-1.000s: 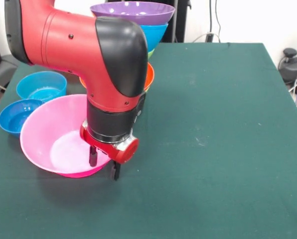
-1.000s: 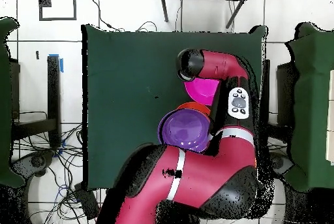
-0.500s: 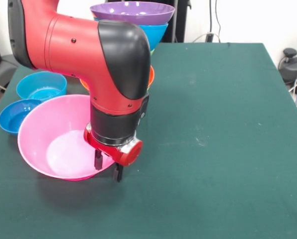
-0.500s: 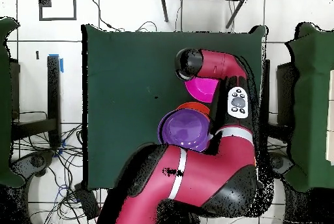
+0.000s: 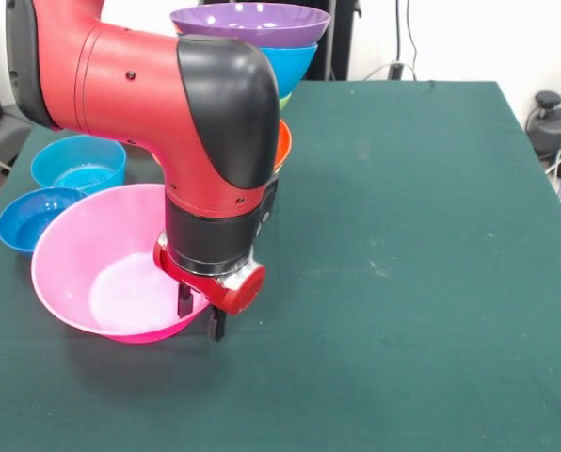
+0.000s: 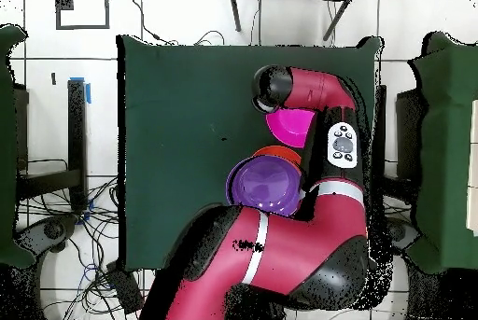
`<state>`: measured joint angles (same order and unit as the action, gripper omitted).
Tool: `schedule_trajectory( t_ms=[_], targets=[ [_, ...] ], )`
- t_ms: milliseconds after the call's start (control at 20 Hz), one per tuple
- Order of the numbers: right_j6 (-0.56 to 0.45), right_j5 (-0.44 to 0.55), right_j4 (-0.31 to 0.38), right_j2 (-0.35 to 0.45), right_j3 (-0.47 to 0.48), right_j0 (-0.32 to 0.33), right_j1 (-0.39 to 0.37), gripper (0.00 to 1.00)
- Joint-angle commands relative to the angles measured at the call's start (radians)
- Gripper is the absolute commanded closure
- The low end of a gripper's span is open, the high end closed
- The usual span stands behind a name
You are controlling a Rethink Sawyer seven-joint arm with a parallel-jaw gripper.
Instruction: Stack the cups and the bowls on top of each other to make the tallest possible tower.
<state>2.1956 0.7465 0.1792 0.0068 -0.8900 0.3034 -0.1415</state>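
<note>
The rim of the large glossy pink plastic bowl (image 5: 102,273) is between the still-open jaws of the gripper (image 5: 198,314), one finger inside, one outside. The bowl is tilted on the green worktop (image 5: 412,235), beside two blue bowls (image 5: 55,188). A purple-topped tower (image 5: 252,38) is seen behind the arm.

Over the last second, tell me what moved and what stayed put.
The pink bowl, its rim between the gripper's jaws, barely moved. The gripper was closing on the rim. The tower topped by the purple bowl did not move.
</note>
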Motion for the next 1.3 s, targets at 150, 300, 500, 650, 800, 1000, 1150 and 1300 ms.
schedule_trajectory(
  t_ms=[150, 300, 500, 650, 800, 1000, 1150, 1300],
  targets=[
    [-0.346, 0.117, 0.091, 0.122, 0.012, 0.004, 0.079, 1.00],
    [-0.350, 0.146, 0.085, 0.115, 0.023, 0.001, 0.081, 1.00],
    [-0.355, 0.204, 0.072, 0.110, 0.044, -0.004, 0.085, 1.00],
    [-0.339, 0.156, 0.079, 0.097, -0.001, -0.007, 0.062, 1.00],
    [-0.326, 0.141, 0.077, 0.092, -0.025, -0.006, 0.054, 1.00],
    [-0.337, 0.155, 0.071, 0.099, -0.031, 0.004, 0.059, 1.00],
    [-0.358, 0.205, 0.063, 0.106, -0.006, 0.010, 0.070, 1.00],
    [-0.374, 0.272, 0.061, 0.107, 0.048, 0.005, 0.083, 1.00]
  ],
)
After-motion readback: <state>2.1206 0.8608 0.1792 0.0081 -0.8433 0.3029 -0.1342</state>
